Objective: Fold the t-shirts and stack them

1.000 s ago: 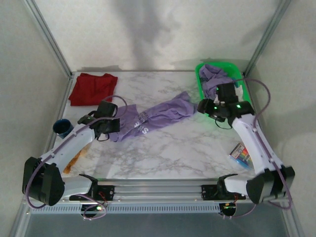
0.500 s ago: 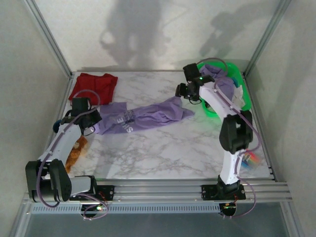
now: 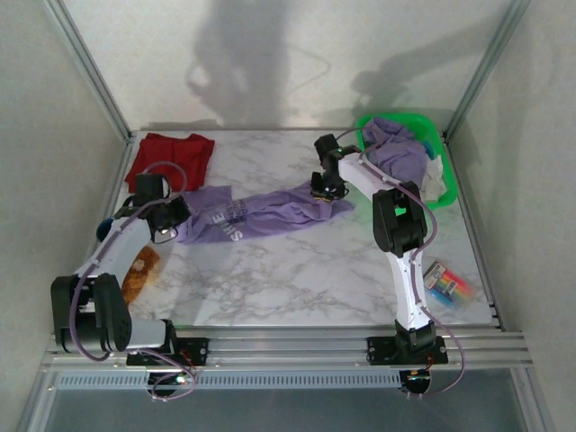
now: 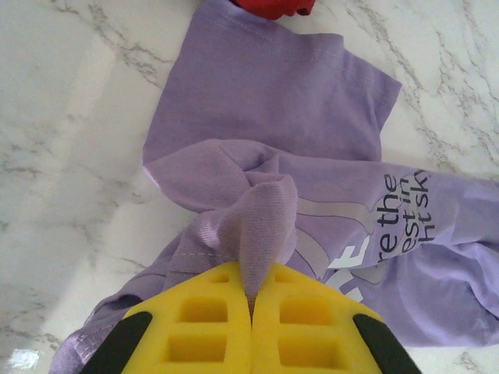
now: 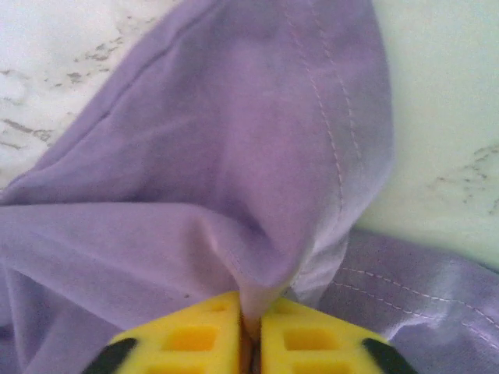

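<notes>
We hold lavender cloth t-shirt with printed lettering (image 3: pixel 261 211), lying bunched across white marble-pattern table (image 3: pixel 297 279): left gripper (image 4: pixel 251 300) jaws pinching fold beside print, right gripper (image 5: pixel 251 331) jaws pinching seamed edge. Risk: shallow pinches slip once we pull apart; twisted cloth may spread crooked

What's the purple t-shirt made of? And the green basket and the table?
The purple t-shirt looks like soft, matte knit cloth: it wrinkles and shows stitched hems. The green basket looks like plastic, smooth and bright with a stiff rim. The table looks like marble with grey veins, though it may be a printed pattern.
</notes>
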{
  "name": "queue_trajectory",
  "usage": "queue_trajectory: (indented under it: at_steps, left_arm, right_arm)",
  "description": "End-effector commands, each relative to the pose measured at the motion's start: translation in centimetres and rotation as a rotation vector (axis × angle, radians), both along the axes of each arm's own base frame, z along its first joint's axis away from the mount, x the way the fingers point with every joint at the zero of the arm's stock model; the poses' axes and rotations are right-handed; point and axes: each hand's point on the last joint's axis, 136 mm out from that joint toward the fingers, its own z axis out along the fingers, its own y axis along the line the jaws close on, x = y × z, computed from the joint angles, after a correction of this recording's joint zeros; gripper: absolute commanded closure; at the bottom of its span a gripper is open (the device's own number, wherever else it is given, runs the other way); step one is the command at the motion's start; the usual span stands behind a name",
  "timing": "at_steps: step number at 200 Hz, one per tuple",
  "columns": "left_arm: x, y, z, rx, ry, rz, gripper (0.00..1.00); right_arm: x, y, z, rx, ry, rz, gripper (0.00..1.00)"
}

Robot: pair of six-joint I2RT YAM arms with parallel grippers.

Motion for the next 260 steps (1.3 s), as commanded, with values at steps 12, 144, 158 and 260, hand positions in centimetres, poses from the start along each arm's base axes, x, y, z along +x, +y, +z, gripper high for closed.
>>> queue_trajectory:
  at_steps: [12, 144, 158, 260]
  left_arm:
    - [2.8, 0.0, 2.7, -0.001, -0.062, -0.033, 1.0]
    - [-1.0, 1.9, 6.6, 0.074, -0.018, 0.05, 1.0]
    - [-2.9, 1.6, 3.6, 0.044, 0.046, 0.069, 0.8]
    - [1.2, -0.5, 1.4, 0.128, 0.095, -0.045, 0.3]
  right_arm:
    - [1.7, -1.1, 7.1, -0.055, -0.153, 0.018, 1.0]
    - [-15.8, -7.2, 16.4, 0.011, -0.158, -0.015, 1.0]
    - [-19.1, -7.3, 13.3, 0.023, -0.072, -0.037, 0.82]
    - [-21.0, -10.2, 11.3, 0.033, -0.065, -0.123, 0.34]
